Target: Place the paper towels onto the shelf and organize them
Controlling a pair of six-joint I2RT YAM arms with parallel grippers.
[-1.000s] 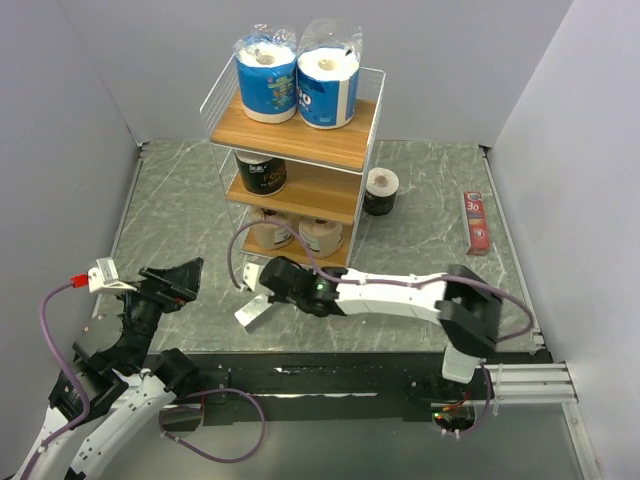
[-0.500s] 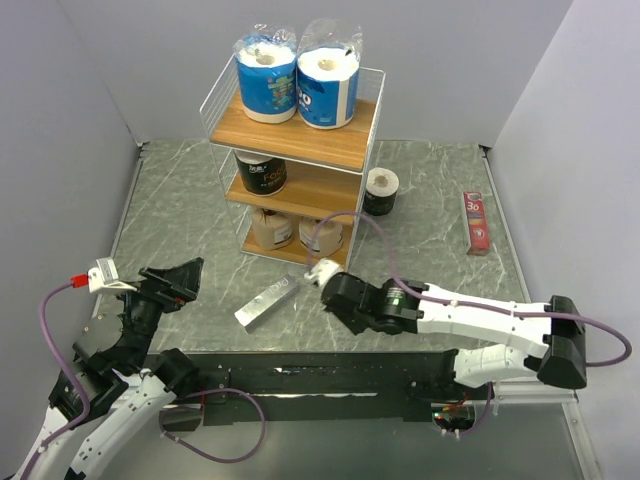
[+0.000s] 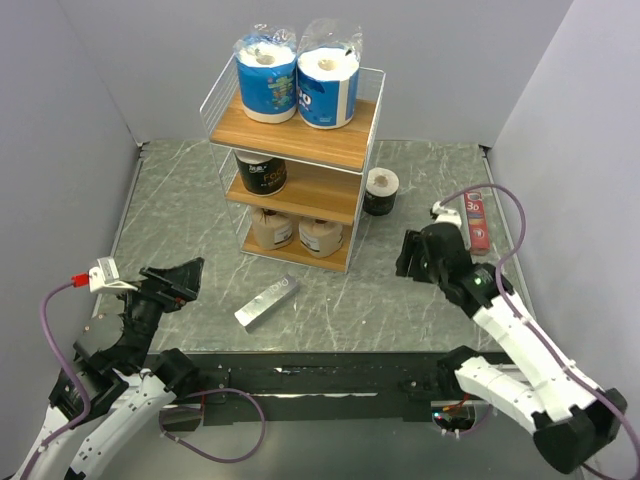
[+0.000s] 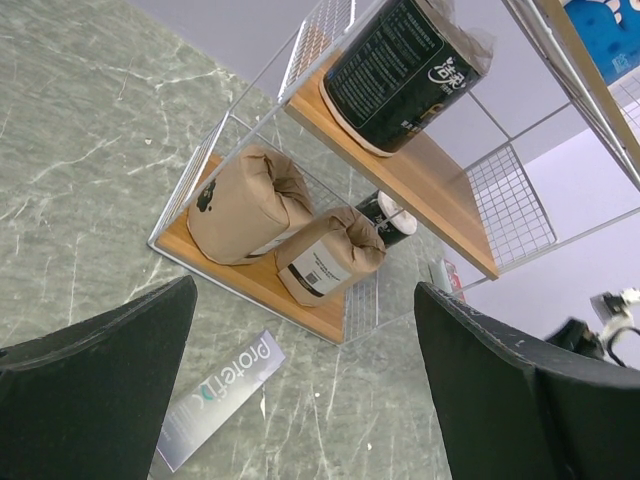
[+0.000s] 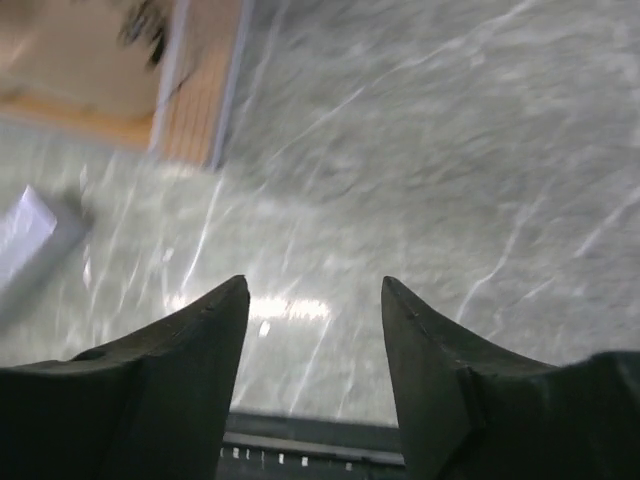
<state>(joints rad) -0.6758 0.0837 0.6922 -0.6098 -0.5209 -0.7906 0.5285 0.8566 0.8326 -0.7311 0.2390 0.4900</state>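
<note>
table (image 3: 180, 210): grey marble-look top, both arms bolted at the near edge.

shelf (image 3: 300, 147): 3-tier wire rack with wood boards, far middle of the table. 5 of 6 rolls are on it:
- top tier: 2 blue-wrapped rolls (image 3: 267, 80) (image 3: 328, 88), upright, side by side, board is full
- middle tier: 1 black-wrapped roll (image 3: 261, 172), upright at the left end, right half of the board bare
- bottom tier: 2 brown-paper rolls (image 3: 271, 228) (image 3: 321, 237), side by side

Left over: second black roll (image 3: 381, 191), upright on the table just beside the shelf's right side, outside the frame. My read: 1 placement to go. It belongs on the middle tier next to its twin, then each tier holds 1 wrap type.

right gripper (image 5: 315, 288): hangs over bare table, nearer than that roll and to its right, near it but apart, between it and the box. Fingers spread, nothing between them; the blurred wrist view shows only tabletop through the gap. Probably lining up for the pick. The wire frame sits close on the roll's left, so an approach from the open side looks safer.

left gripper (image 4: 305, 290): parked high at near left, fingers fully spread, holding nothing, camera looking across at the shelf.

Not task items: silver Protefix pack (image 3: 267, 301) flat on the table in front of the shelf, well apart from the loose roll; slim red box (image 3: 476, 221) at far right. Neither seems to block the route to the middle tier.
</note>
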